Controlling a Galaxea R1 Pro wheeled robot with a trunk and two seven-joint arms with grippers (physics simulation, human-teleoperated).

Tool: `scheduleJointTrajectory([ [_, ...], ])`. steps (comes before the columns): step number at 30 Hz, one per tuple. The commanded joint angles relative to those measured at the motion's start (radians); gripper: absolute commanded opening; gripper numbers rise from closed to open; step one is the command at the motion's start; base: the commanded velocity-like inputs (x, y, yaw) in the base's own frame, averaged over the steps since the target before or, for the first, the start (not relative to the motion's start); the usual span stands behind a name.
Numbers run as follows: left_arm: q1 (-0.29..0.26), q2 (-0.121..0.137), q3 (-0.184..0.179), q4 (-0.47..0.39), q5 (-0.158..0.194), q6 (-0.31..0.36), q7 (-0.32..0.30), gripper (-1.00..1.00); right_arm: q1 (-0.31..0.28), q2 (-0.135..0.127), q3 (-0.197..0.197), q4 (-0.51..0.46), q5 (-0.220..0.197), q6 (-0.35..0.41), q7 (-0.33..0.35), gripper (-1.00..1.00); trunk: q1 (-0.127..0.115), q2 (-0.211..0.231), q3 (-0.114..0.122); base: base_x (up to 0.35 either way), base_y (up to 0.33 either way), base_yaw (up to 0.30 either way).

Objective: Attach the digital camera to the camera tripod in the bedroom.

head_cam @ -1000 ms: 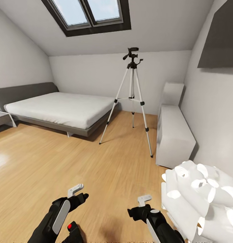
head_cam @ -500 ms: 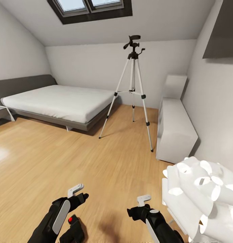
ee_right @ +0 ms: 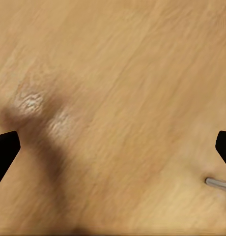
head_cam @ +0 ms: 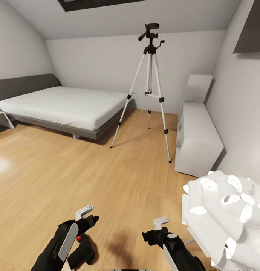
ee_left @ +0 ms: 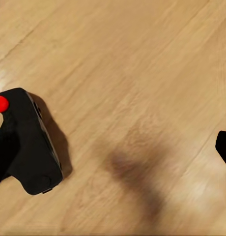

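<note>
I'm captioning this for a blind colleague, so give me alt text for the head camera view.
A tall camera tripod stands on the light wood floor of a white bedroom, between a grey bed and a white cabinet. At the bottom edge the robot's left gripper is near a small black digital camera on the floor, and its right gripper is beside a white ruffled lamp.

Head cam faces bedroom; 2 wrist cams close above wood floor (head_cam: 51, 169).

No readable text or labels, as far as visible
</note>
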Motion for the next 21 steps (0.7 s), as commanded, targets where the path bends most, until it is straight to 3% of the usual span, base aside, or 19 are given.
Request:
scheduleJointTrajectory([
  [1, 0.0, -0.001, 0.002, -0.002, 0.011, 0.005, 0.007, 1.0, 0.0, -0.001, 0.0, -0.002, 0.001, 0.005, 0.003, 1.0, 0.0, -0.001, -0.005, 0.0, 0.0, 0.0],
  [21, 0.0, -0.001, 0.002, -0.002, 0.01, 0.002, 0.009, 1.0, 0.0, -0.006, 0.005, -0.014, -0.007, 0.006, 0.014, 1.0, 0.009, -0.005, -0.082, 0.0, 0.0, 0.0],
])
